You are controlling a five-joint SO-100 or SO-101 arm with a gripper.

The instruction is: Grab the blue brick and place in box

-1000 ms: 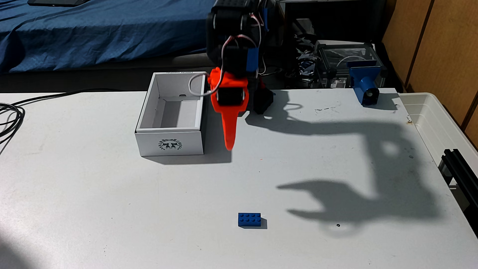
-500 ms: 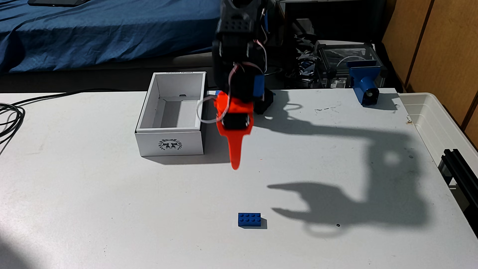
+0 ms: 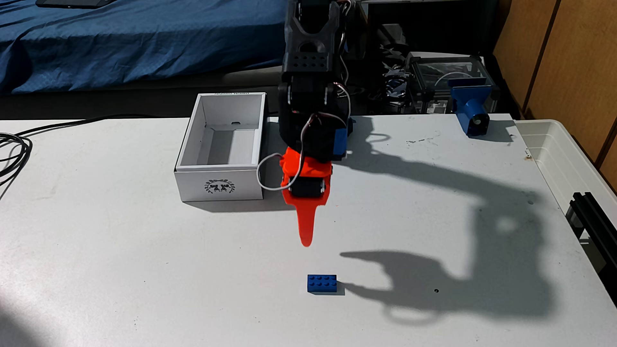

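The blue brick [image 3: 322,283] lies studs-up on the white table [image 3: 133,250], near the front centre of the fixed view. My orange gripper [image 3: 306,241] points down and toward the camera, hovering just behind and above the brick without touching it. I see it edge-on, but its shadow on the table to the right shows two prongs spread apart, so it stands open with nothing held. The white box [image 3: 220,185], with a black emblem on its near side, sits behind and to the left of the gripper, and nothing shows inside it.
A blue clamp-like part [image 3: 470,106] stands at the table's far right corner. A translucent tub [image 3: 561,160] and a black rail [image 3: 594,217] border the right edge. Black cables [image 3: 13,150] lie at the left edge. A blue bedcover [image 3: 133,40] is behind the table.
The arm has stretched forward and lowered, bringing the orange gripper from beside the box toward the brick. Its shadow has slid up to the brick. Brick and box have not moved.
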